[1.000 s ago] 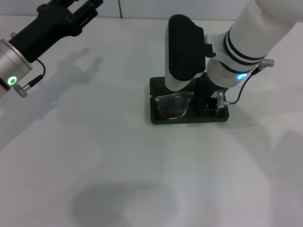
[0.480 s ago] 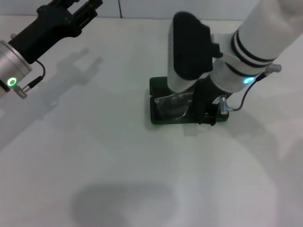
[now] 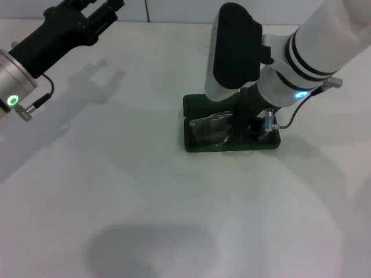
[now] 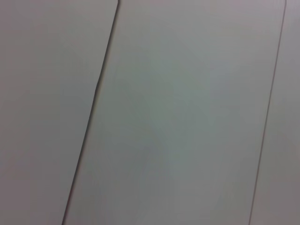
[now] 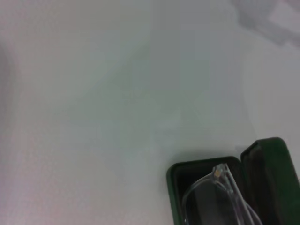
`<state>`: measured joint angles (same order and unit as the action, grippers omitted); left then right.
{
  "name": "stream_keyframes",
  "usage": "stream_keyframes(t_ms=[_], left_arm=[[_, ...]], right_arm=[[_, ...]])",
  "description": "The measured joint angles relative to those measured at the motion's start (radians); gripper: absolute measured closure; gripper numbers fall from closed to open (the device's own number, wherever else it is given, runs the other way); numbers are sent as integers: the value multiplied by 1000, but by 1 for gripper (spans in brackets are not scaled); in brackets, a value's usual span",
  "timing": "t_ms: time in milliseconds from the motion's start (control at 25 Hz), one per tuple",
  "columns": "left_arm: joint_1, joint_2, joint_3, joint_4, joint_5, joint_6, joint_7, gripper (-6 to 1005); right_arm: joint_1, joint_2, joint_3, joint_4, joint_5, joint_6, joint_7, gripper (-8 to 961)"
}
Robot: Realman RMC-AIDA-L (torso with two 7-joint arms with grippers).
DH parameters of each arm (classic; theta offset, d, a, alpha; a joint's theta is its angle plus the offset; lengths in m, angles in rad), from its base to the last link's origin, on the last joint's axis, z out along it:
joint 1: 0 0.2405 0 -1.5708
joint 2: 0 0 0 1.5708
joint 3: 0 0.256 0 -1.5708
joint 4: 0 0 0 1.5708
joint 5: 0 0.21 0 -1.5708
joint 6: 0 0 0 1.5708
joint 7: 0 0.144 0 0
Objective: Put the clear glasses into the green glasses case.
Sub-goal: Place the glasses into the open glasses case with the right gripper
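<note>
The green glasses case [image 3: 197, 145] lies open near the middle of the white table, its lid [image 3: 194, 104] folded back on the far side. The clear glasses [image 3: 210, 128] rest in its tray, their left half showing and the rest hidden under my right arm. My right gripper [image 3: 246, 123] hangs directly over the right half of the case, down at the glasses. The right wrist view shows one end of the clear glasses [image 5: 220, 197] inside the green case [image 5: 174, 187], with its lid [image 5: 272, 173] beside them. My left gripper [image 3: 95, 14] is parked high at the far left, away from the case.
White tabletop [image 3: 116, 191] surrounds the case on all sides. A cable [image 3: 290, 119] loops off the right wrist just right of the case. The left wrist view shows only pale panels with thin dark seams [image 4: 93, 108].
My right arm has shifted slightly to the right and back over the case. The glasses stay in the case. The left arm has not moved.
</note>
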<state>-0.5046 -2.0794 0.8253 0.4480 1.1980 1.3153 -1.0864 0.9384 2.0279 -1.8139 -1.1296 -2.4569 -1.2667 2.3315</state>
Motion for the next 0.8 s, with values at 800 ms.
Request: stream_keyframes(t_ms=[800], left_arm=[[0,7,-2,0,2,-10,-2,380]], right_arm=[[-205,0,-127,-218,-143,157,-3,626]])
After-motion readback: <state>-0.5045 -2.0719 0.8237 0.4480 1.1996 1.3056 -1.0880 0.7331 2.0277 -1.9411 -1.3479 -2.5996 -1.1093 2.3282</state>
